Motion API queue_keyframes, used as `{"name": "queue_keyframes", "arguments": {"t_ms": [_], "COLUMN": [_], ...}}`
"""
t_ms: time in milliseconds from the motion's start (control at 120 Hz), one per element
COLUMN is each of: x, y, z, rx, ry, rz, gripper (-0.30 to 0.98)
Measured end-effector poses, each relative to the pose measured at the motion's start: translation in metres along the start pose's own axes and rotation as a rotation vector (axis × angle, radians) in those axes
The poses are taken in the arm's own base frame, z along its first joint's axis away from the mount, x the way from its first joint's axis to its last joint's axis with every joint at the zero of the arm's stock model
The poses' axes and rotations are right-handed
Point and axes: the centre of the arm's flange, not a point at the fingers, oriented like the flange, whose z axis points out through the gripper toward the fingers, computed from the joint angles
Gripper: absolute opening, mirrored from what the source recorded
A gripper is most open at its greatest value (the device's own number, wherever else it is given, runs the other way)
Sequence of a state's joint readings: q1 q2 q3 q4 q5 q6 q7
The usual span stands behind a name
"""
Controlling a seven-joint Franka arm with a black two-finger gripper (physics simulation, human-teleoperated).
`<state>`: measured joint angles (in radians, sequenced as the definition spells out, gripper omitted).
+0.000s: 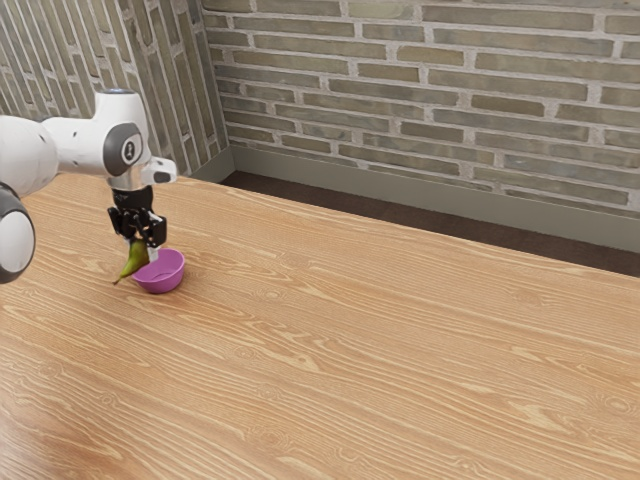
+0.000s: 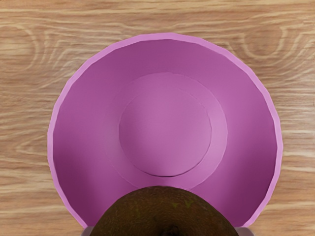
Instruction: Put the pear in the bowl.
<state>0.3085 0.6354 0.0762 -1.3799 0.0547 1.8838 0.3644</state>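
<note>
In the exterior view my black gripper (image 1: 143, 245) is shut on the green pear (image 1: 135, 259), which hangs tilted, its stem end pointing down and toward the exterior view's left. The pink-purple bowl (image 1: 163, 278) stands upright on the table, with the pear at its rim on the exterior view's left. In the wrist view the bowl (image 2: 165, 125) has nothing lying on its bottom. The dark, rounded end of the pear (image 2: 165, 211) overlaps the near part of the bowl, with small bits of the fingers at its two sides.
The wooden table (image 1: 380, 340) extends toward the exterior view's right and around the bowl. A brick wall (image 1: 430, 90) rises behind the table's far edge.
</note>
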Motion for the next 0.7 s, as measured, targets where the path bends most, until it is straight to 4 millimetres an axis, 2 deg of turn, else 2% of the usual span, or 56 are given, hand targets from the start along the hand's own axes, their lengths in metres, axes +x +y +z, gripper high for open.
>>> {"name": "queue_keyframes", "arguments": {"t_ms": [75, 175, 333, 417, 467, 500, 583, 633, 700], "x": [0.001, 0.001, 0.002, 0.003, 0.001, -0.002, -0.020, -0.037, -0.058], "y": [0.002, 0.004, 0.008, 0.014, 0.020, 0.024, 0.052, 0.083, 0.144], "z": [0.001, 0.001, 0.000, -0.010, -0.027, -0.047, -0.115, -0.149, -0.192], "rx": [-0.007, -0.016, -0.020, -0.018, -0.011, -0.005, 0.011, 0.014, 0.018], "ry": [0.000, 0.001, 0.002, 0.011, 0.030, 0.052, 0.116, 0.139, 0.166], "rz": [0.011, 0.025, 0.047, 0.064, 0.075, 0.082, 0.116, 0.154, 0.229], "gripper": [0.33, 0.46, 0.58, 0.62, 0.63, 0.64, 0.65, 0.66, 0.67]}}
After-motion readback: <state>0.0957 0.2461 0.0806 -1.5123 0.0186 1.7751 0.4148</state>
